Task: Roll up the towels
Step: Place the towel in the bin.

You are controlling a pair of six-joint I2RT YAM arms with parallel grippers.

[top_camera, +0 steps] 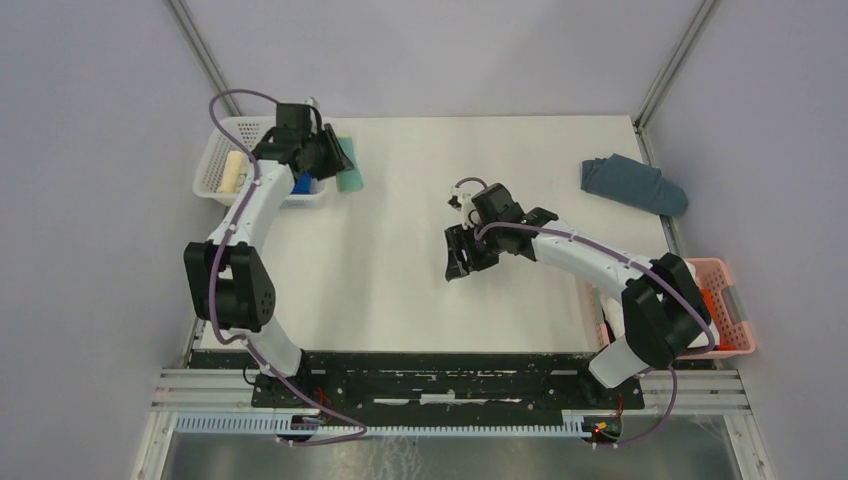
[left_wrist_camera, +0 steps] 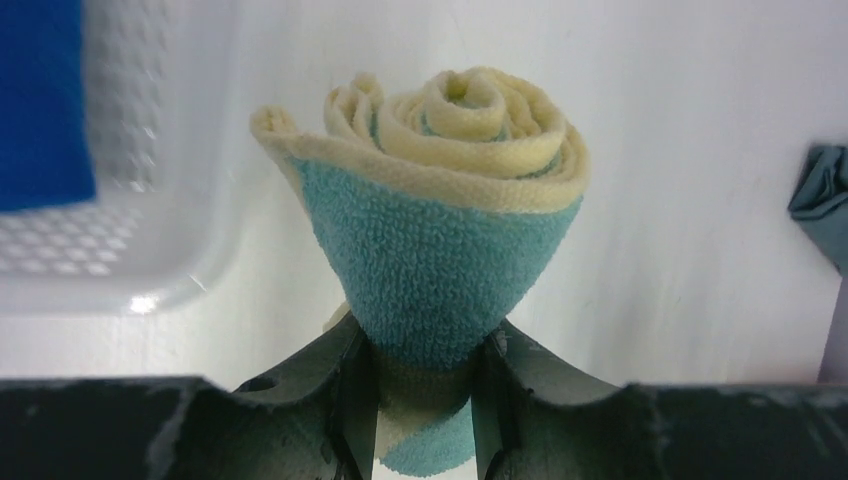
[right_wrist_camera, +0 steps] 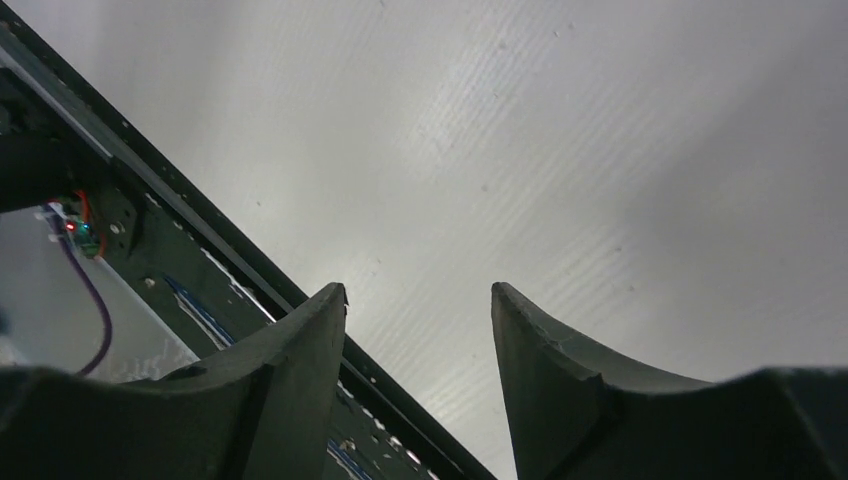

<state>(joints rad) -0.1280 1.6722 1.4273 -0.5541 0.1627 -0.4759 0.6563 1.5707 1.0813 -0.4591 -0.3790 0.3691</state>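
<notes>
At the table's [top_camera: 400,290] far-left corner, the left gripper [left_wrist_camera: 425,352] clamps the rolled yellow-and-teal towel [left_wrist_camera: 440,250], its axis running crosswise to the jaws, just right of the basket [left_wrist_camera: 150,275] (1 blue and 1 cream-yellow towel [left_wrist_camera: 40,100] inside). The right gripper [right_wrist_camera: 418,305] gapes empty mid-table.

Left wrist view: the lower end of the yellow-and-teal towel [left_wrist_camera: 440,270] is covered where the fingers of the left gripper [left_wrist_camera: 428,335] pinch it; its tail ends just inside the bottom edge. Left of the fingers, the blue towel [left_wrist_camera: 40,100] and white basket [left_wrist_camera: 150,250] are blurred and cut by the frame. Right of them, only a corner of the grey-blue cloth [left_wrist_camera: 822,200] shows. Top view: that wrist covers its own fingertips; the pale roll [top_camera: 233,172] beside it is a rolled cream-yellow towel. The right gripper [right_wrist_camera: 418,300] has its finger bases cropped.
</notes>
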